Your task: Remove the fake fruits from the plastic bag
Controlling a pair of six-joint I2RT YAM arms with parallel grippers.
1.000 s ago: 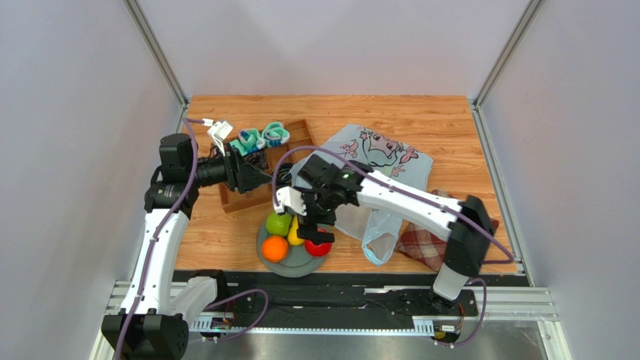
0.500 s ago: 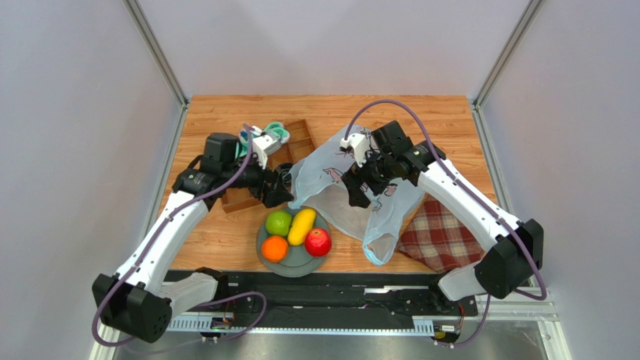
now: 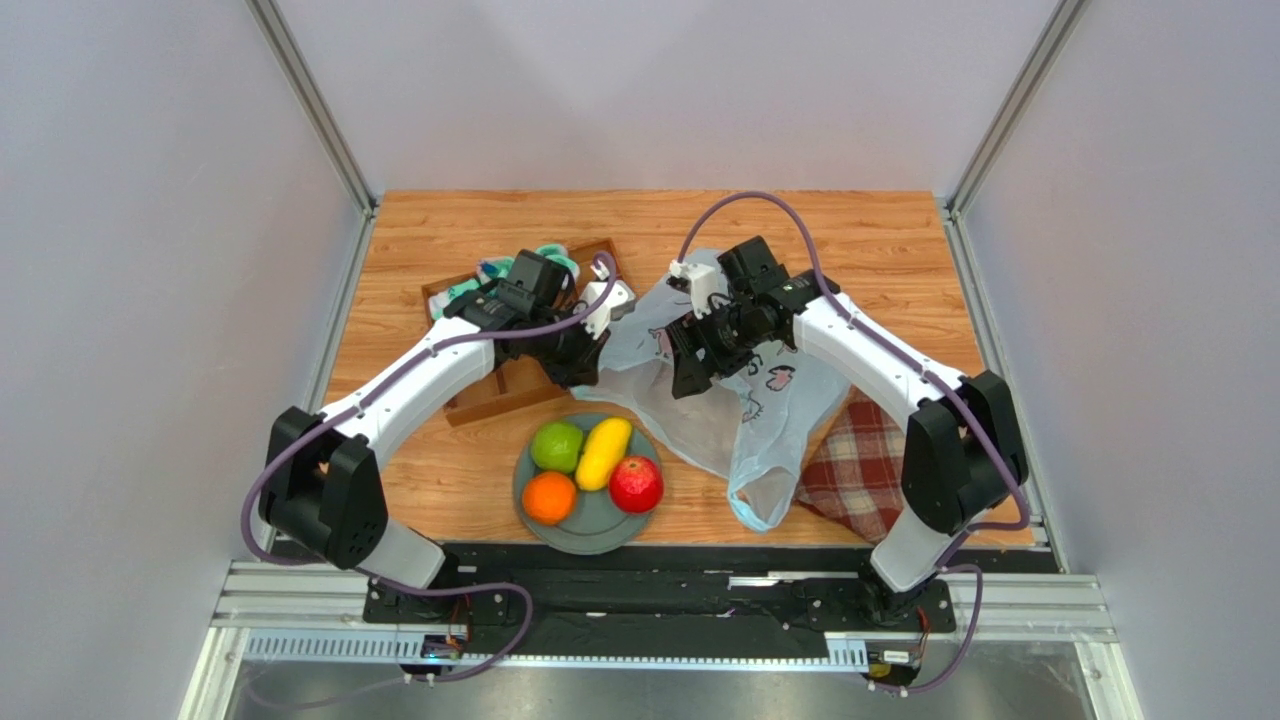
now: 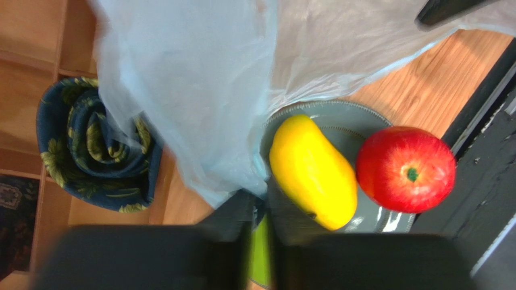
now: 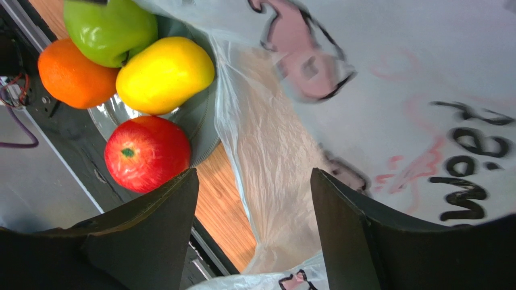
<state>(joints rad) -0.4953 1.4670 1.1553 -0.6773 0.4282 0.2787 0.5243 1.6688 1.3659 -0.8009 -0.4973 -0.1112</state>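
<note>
Fruits: four glossy plastic pieces, gathered touching one another on a grey plate (image 3: 598, 531) near the table's front edge.
Green apple (image 3: 558, 446): set at the plate's far left.
Orange (image 3: 549, 498): set at the near left, just in front of the green apple.
Mango (image 3: 604, 453): yellow, laid on its side along the middle.
Red apple (image 3: 637, 483): set at the near right, stem dimple up.
Bag (image 3: 759, 402): thin, crinkled, translucent pale blue, printed with pink cartoon figures and dark lettering; spread right of the plate, left edge lifted, one handle loop trailed towards the front.
</note>
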